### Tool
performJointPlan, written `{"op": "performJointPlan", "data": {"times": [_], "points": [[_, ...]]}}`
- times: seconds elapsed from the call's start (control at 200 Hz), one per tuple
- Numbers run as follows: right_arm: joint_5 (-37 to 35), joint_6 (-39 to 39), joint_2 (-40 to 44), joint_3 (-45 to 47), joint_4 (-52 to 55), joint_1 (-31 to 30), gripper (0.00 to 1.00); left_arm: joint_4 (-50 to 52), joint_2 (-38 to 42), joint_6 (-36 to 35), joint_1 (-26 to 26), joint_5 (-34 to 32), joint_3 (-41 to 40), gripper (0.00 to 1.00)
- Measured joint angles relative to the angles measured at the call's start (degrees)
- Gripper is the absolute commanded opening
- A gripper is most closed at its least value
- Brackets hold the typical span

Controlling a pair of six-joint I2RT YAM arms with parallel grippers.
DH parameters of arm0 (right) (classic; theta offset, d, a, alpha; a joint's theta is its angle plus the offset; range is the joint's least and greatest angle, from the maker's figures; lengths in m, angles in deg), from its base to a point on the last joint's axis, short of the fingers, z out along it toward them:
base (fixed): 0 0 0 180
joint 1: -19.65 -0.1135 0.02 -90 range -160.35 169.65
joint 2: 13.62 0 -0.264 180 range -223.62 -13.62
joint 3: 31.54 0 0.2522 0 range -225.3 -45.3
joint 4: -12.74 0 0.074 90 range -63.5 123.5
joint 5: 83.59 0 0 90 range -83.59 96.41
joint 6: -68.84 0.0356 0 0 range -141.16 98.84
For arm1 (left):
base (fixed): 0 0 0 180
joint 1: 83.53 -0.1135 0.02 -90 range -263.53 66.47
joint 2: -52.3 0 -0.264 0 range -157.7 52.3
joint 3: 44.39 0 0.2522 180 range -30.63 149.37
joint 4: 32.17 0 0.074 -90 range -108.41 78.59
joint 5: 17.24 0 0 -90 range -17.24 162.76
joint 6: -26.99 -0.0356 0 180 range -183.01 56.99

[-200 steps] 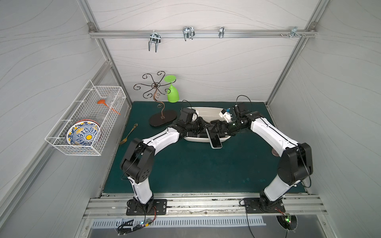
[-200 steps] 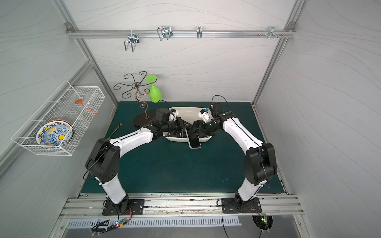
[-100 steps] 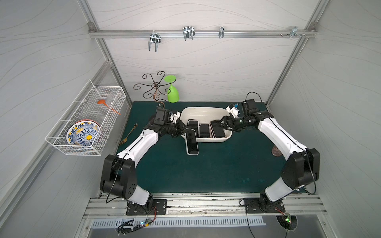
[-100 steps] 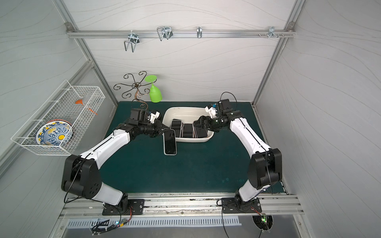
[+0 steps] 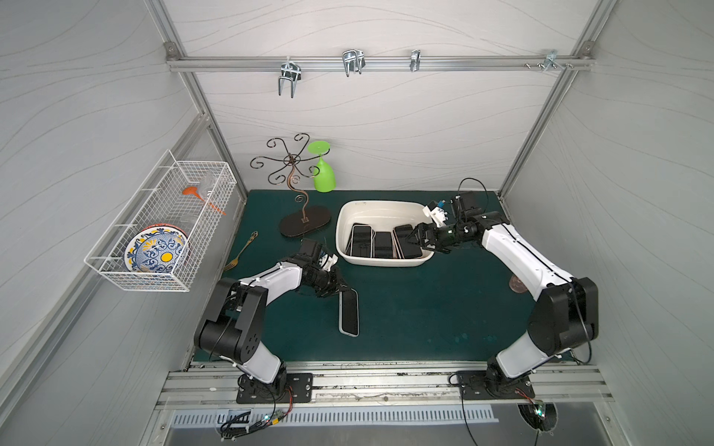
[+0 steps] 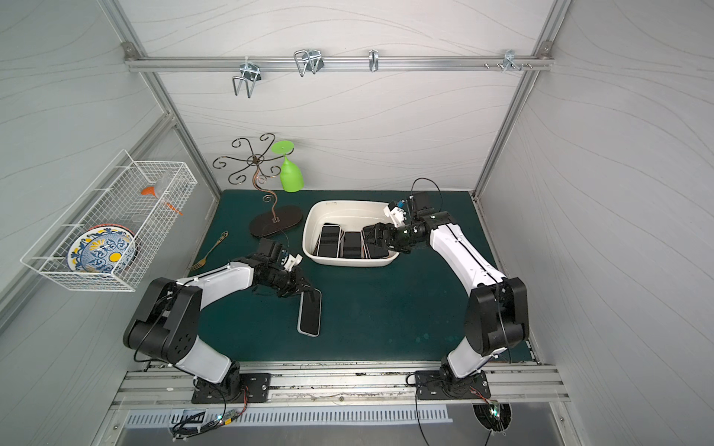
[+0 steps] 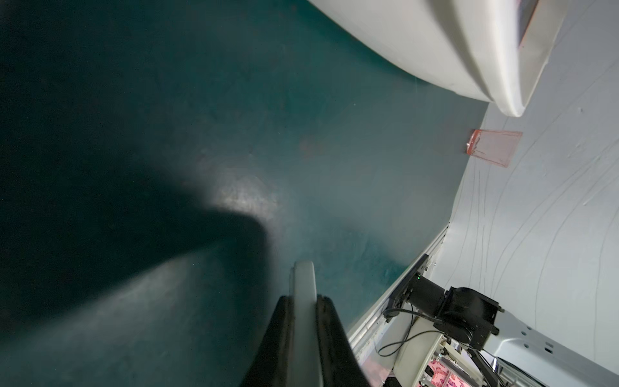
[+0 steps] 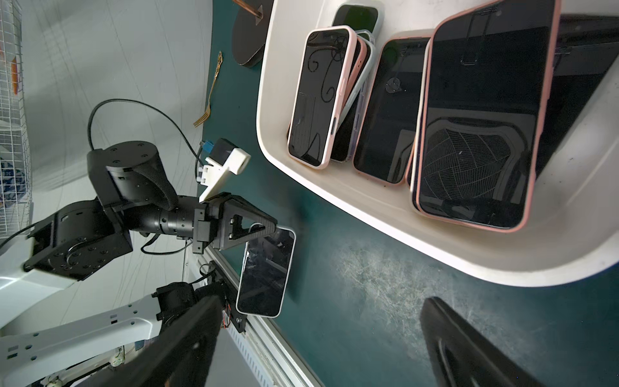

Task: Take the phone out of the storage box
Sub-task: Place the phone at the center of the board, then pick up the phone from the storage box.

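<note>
**Phone out of the box, clamped in my left gripper**

My left gripper (image 5: 340, 292) is clenched on one short end of the phone (image 5: 349, 314). In the left wrist view its two black wedge-shaped fingers (image 7: 278, 341) pinch the phone's pale, rounded edge between them. The phone is a slim slab with a glossy black screen and a whitish case with soft corners. It sits out over the dark green mat (image 8: 385, 274), well apart from the storage box (image 5: 382, 262). I cannot tell whether its free end touches the mat, which looks matte and is scuffed pale in places.

The storage box is smooth cream plastic, shallow, with rounded corners and a flared rim. The other phones (image 8: 475, 127) lean overlapped inside it, with shiny dark glass in pink and pale cases.

My right gripper (image 5: 414, 240) is spread wide with nothing in it, at the box's right rim.

Half a second back, the phone hung just beside the box's front left corner. Now it is closer to the arm bases. The right gripper has barely shifted.
</note>
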Motion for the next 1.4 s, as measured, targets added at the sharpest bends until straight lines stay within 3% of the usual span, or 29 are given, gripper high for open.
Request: {"op": "performJointPlan", "data": {"times": [0.175,0.43,0.775,1.041,1.241,1.401], "points": [[-3.3,-0.4,-2.2,-1.7,0.5,-0.7,0.99,-7.7,-4.1,1.9,0.3,-0.3,-1.0,0.0],[-16.5,-3.6,-13.7,-11.8,4.5,-4.0,0.99,-10.9,-6.5,2.5,0.7,0.4,-0.9,0.31],[-31.4,-7.1,-24.5,-21.2,9.3,-7.5,0.99,-9.8,-6.6,3.3,1.0,-2.7,0.2,0.62],[-36.4,-9.1,-29.7,-25.8,10.6,-8.1,0.99,-3.8,-1.5,4.9,1.1,-10.1,0.2,0.65],[-37.5,-10.0,-33.0,-27.8,11.2,-8.2,0.99,3.7,8.9,5.7,1.1,-15.5,0.3,0.66],[-38.0,-10.2,-34.2,-28.6,11.3,-8.2,0.84,9.1,13.8,5.7,1.1,-17.6,3.1,0.66]]}}
